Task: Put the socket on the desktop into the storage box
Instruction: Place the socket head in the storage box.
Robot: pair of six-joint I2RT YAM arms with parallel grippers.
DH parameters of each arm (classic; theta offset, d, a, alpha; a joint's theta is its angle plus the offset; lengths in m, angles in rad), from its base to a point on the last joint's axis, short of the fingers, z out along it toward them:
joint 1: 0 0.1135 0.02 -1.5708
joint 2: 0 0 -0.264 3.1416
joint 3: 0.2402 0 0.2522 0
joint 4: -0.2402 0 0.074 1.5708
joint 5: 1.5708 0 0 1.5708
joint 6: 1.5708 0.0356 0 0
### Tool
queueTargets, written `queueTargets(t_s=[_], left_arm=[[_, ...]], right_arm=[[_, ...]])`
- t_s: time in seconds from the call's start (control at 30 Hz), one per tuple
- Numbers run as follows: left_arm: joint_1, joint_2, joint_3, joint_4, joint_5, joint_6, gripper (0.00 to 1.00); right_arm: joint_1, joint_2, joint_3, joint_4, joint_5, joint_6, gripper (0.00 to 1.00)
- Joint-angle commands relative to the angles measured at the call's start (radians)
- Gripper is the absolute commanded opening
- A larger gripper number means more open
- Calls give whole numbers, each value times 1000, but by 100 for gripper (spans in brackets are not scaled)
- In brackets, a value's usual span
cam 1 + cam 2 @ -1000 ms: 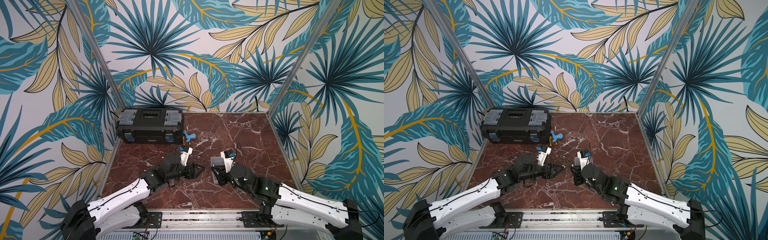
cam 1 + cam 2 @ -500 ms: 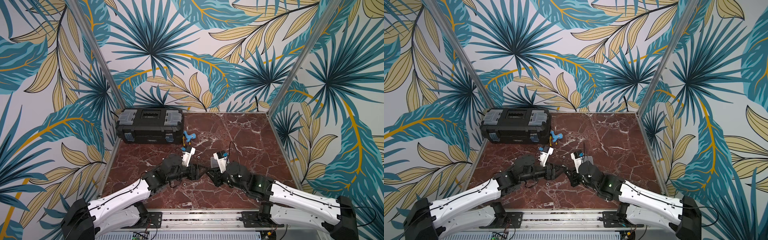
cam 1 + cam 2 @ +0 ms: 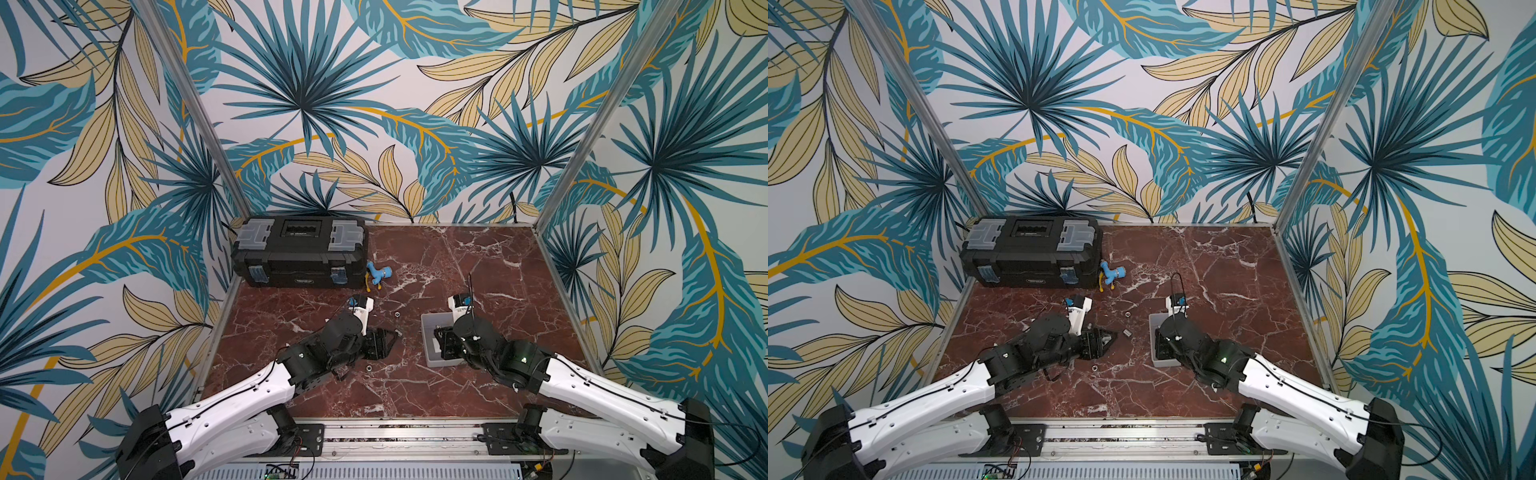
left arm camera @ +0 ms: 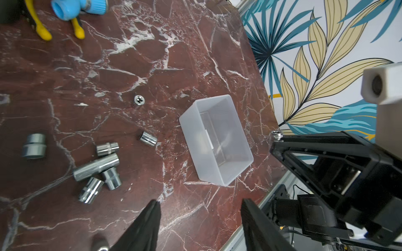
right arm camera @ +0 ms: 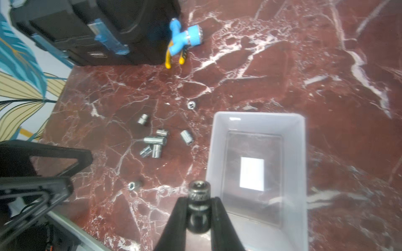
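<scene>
The toolbox [image 3: 299,253] plate is too small to read. The storage box [image 5: 256,115], right of the surface's [image 4: 130,65] middle, shows a plain white label [image 5: 252,172] on its bottom. The right arm reaches over the box's edge, and the right fingers [image 5: 198,201] pinch a dark socket [image 5: 196,189] upright. The left fingers [image 4: 200,202] hover half-parted and empty near the loose sockets [image 4: 96,167].

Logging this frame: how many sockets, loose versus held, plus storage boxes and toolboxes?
Loose sockets on the desktop: 8
Held socket in the right hand: 1
Storage box: 1
Black toolbox: 1
Total: 11
</scene>
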Motion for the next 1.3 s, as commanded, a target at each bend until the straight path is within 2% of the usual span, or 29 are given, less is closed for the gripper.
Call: queueTargets(t_s=[0.0,0.27,0.77,0.83,0.97,1.0,1.13,1.27], left_arm=[[1,-12,-4,-71,-79,17,64],[11,-24,3,-187,-197,8,66],[45,-86,-55,-213,-252,-24,67],[50,-91,-65,-212,-261,-33,67],[55,-96,-68,-202,-253,-28,68],[56,-96,-66,-193,-234,-17,68],[57,-89,-56,-150,-168,6,69],[53,-37,-43,-130,-152,4,68]], right_arm=[[-37,-18,35,-122,25,38,0],[-126,11,51,-167,-42,30,0],[-134,171,77,-147,-69,31,1],[-134,175,77,-143,-71,32,13],[-134,166,85,-142,-84,29,53],[-134,160,90,-142,-96,30,60],[-122,121,109,-131,-132,14,65],[-109,85,111,-126,-111,5,66]])
